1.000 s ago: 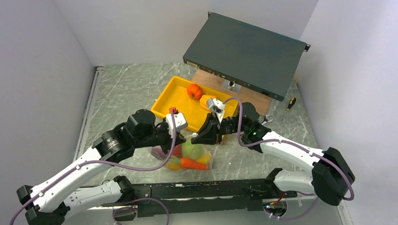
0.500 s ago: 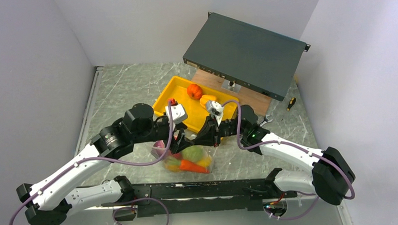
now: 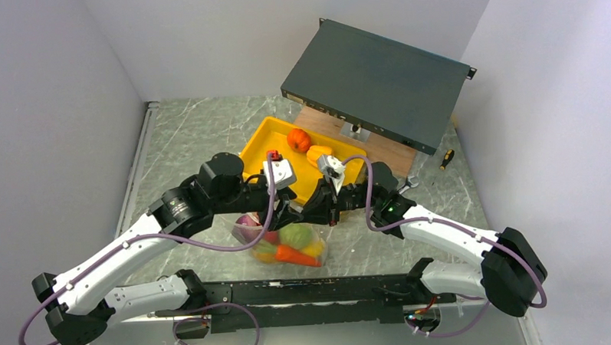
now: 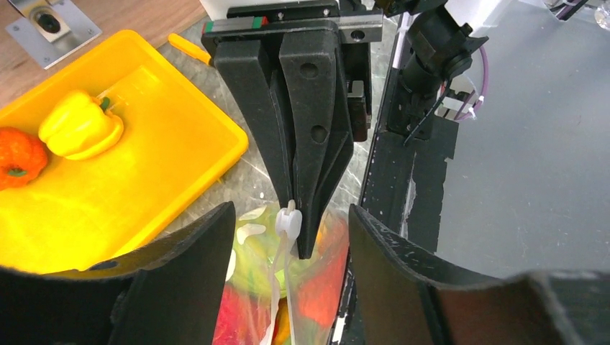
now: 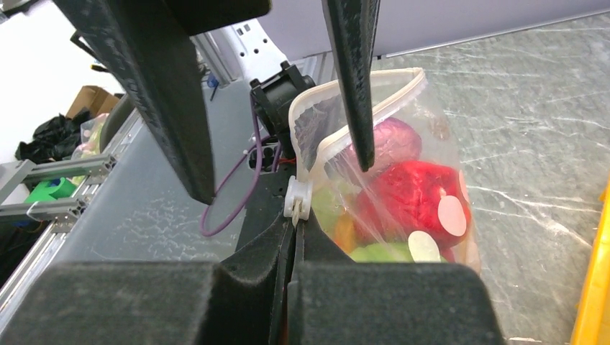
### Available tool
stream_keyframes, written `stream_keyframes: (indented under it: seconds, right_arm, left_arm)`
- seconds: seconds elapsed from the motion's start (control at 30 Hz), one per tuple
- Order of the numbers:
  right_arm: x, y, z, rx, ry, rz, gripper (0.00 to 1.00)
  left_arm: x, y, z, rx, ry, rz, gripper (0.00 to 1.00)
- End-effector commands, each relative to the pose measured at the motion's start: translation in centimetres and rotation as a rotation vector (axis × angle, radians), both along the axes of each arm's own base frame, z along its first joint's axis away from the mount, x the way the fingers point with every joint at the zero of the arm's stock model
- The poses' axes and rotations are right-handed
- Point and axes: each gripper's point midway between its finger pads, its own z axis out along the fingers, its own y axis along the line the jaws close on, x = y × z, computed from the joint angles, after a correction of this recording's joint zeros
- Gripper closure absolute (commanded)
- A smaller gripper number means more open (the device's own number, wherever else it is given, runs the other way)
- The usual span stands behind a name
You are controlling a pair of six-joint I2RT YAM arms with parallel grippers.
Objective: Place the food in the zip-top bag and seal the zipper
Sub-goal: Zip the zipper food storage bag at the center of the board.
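The zip-top bag (image 3: pixel 282 242) lies at the table's middle with food inside: a purple piece (image 5: pixel 392 140), a red piece (image 5: pixel 410 201), a green one (image 3: pixel 295 234) and an orange carrot (image 3: pixel 296 253). My right gripper (image 5: pixel 296 224) is shut on the bag's top edge, right under the white slider (image 5: pixel 297 201) of the zipper (image 5: pixel 374 108). Beyond the slider the zipper's two strips gape apart. My left gripper (image 4: pixel 289 213) is open, one finger on each side of the slider (image 4: pixel 288 221), not touching it. A yellow pepper (image 4: pixel 79 129) and an orange piece (image 3: pixel 299 140) sit in the yellow tray (image 3: pixel 263 147).
A dark metal case (image 3: pixel 376 86) rests tilted on a wooden board (image 3: pixel 386 150) at the back right. A small screwdriver (image 3: pixel 446 159) lies by the right wall. White walls close in both sides. The arms' base rail (image 3: pixel 306 291) runs just before the bag.
My left gripper has opened and shifted right along the bag's top, towards the right gripper. The right gripper has closed in place.
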Motion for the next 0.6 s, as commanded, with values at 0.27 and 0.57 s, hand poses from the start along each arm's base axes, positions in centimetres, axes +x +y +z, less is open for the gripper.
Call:
stream_keyframes:
  seconds: [0.27, 0.57]
  right_arm:
    - [-0.6, 0.0, 2.3, 0.077, -0.097, 0.009, 1.00]
    - [-0.5, 0.1, 2.4, 0.080, -0.095, -0.005, 1.00]
  left_arm:
    - [-0.1, -0.6, -0.2, -0.007, -0.001, -0.033, 0.56]
    - [-0.3, -0.4, -1.1, 0.025, 0.019, -0.035, 0.61]
